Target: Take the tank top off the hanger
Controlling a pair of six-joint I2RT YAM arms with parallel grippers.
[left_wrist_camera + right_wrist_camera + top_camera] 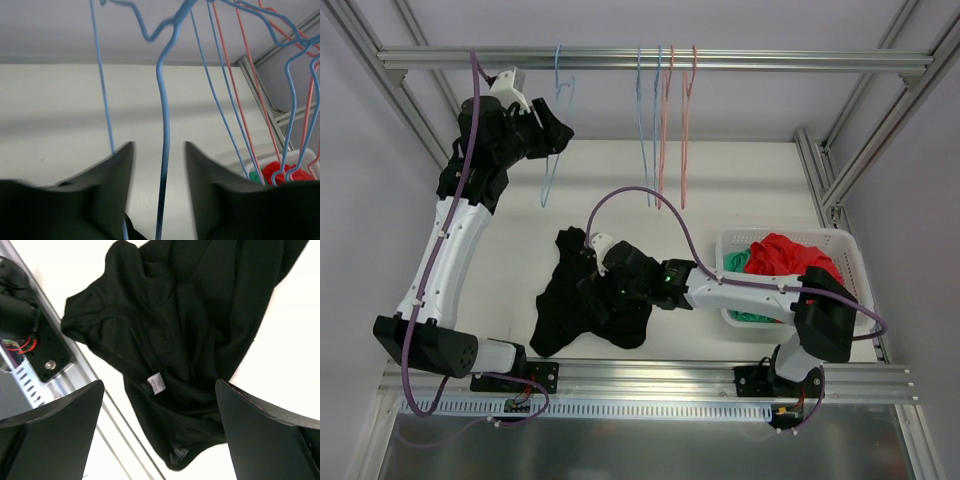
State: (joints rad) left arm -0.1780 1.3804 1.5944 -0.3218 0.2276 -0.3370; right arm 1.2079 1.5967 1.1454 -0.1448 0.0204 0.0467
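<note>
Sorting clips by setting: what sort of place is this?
Probably a lab test rig, not a home: an aluminium-framed white table, an overhead rail of bare wire hangers, and a laundry basket.

white table (740, 190), aluminium frame rail (770, 60) overhead, pale grey walls (620, 20)

A robotics lab cell: aluminium extrusion frame (640, 60) around a white table (740, 190).
</note>
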